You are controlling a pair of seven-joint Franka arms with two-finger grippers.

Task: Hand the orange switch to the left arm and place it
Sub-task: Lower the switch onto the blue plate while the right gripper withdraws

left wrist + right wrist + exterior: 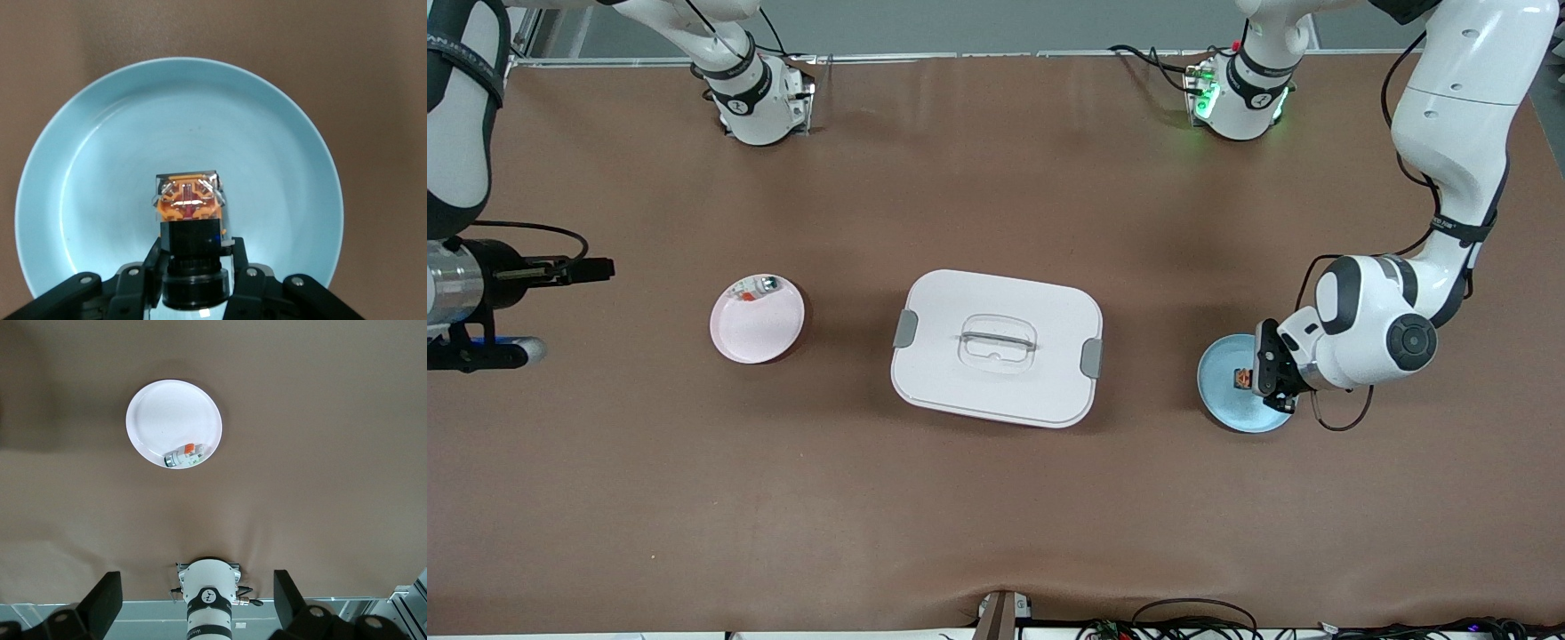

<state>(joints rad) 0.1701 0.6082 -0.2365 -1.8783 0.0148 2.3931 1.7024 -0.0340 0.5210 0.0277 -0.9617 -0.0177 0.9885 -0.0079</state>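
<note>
One orange switch [190, 207] between left gripper [193, 280] fingers over blue plate [80, 133]

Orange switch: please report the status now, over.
Left gripper shut on orange switch over blue plate. Right gripper open, waiting at right arm's end. Box mid-table between blue plate and pink plate.

box [997, 347] blocks table middle between pink plate [757, 318] and blue plate [1241, 383]; bare table around.
</note>
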